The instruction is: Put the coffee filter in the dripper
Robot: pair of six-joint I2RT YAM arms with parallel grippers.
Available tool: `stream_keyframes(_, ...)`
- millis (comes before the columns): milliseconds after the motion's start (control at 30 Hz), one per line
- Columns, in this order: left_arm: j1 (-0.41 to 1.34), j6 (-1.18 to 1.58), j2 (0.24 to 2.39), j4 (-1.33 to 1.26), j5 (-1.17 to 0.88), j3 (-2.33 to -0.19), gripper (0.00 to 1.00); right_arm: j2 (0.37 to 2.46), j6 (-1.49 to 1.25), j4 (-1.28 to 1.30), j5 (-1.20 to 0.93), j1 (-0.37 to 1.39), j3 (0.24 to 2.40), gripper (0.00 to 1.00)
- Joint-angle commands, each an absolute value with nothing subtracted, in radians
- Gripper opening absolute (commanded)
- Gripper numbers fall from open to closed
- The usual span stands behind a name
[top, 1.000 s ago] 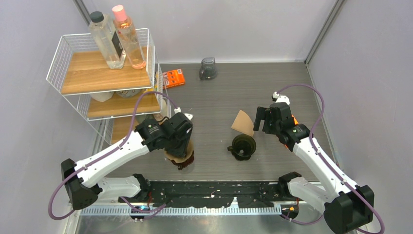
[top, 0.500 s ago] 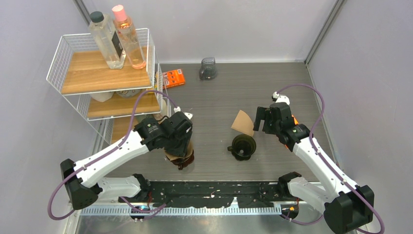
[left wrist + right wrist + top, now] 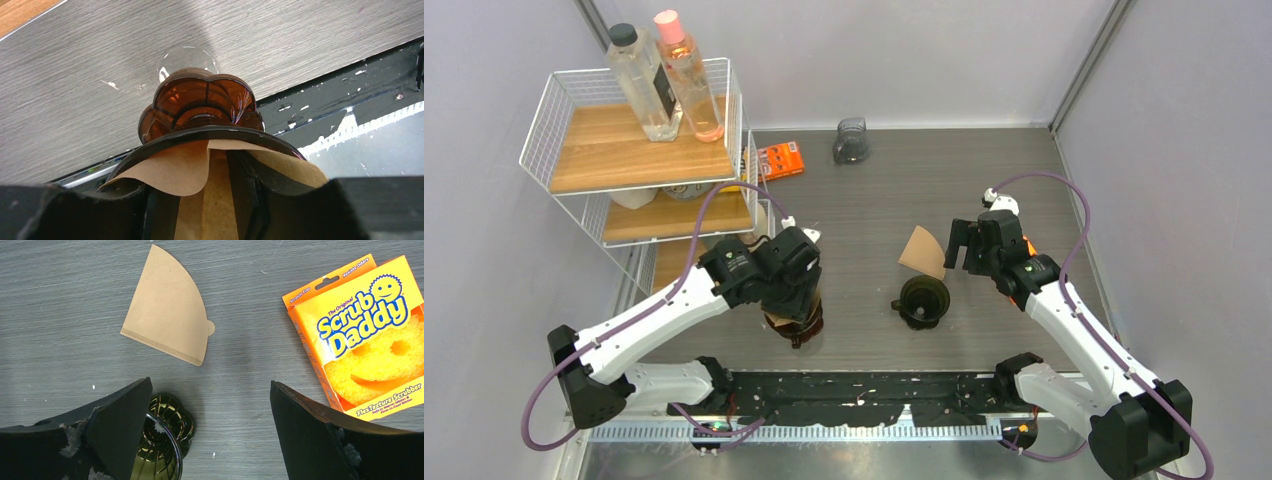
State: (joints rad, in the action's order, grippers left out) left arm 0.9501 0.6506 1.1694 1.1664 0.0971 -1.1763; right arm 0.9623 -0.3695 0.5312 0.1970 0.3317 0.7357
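An amber glass dripper (image 3: 798,326) stands near the table's front edge, also seen in the left wrist view (image 3: 200,100). A brown paper coffee filter (image 3: 175,167) sits inside its rim. My left gripper (image 3: 792,300) reaches down into the dripper with its jaws partly open inside the filter. A second flat filter (image 3: 922,252) lies on the table, and also shows in the right wrist view (image 3: 170,327). A dark green dripper (image 3: 921,298) stands just in front of it. My right gripper (image 3: 957,248) is open and empty, hovering beside them.
An orange Scrub Daddy box (image 3: 365,335) lies right of my right gripper. A white wire shelf (image 3: 634,150) with two bottles stands at the back left. A small orange box (image 3: 781,160) and a dark grey object (image 3: 851,140) lie at the back.
My left gripper and the amber dripper under it have shifted very slightly. The right arm has not moved.
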Motion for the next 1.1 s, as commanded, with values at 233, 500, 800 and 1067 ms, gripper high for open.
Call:
stream_keyframes(233, 0.959, 0.666, 1.199, 1.177, 0.086, -1.172, 0.52, 0.953, -0.366, 0.509, 0.211, 0.328, 0.732, 0.95)
stream_keyframes(500, 0.963, 0.666, 1.201, 1.174, 0.083, -1.175, 0.4, 0.953, -0.363, 0.508, 0.211, 0.329, 0.734, 0.96)
stream_keyframes(800, 0.985, 0.666, 1.209, 1.192, 0.11, -1.209, 0.38, 0.954, -0.364, 0.509, 0.212, 0.328, 0.733, 0.96)
stream_keyframes(1067, 1.0, 0.67, 1.186, 1.216, 0.146, -1.25, 0.38, 0.948, -0.361, 0.508, 0.214, 0.328, 0.733, 0.95)
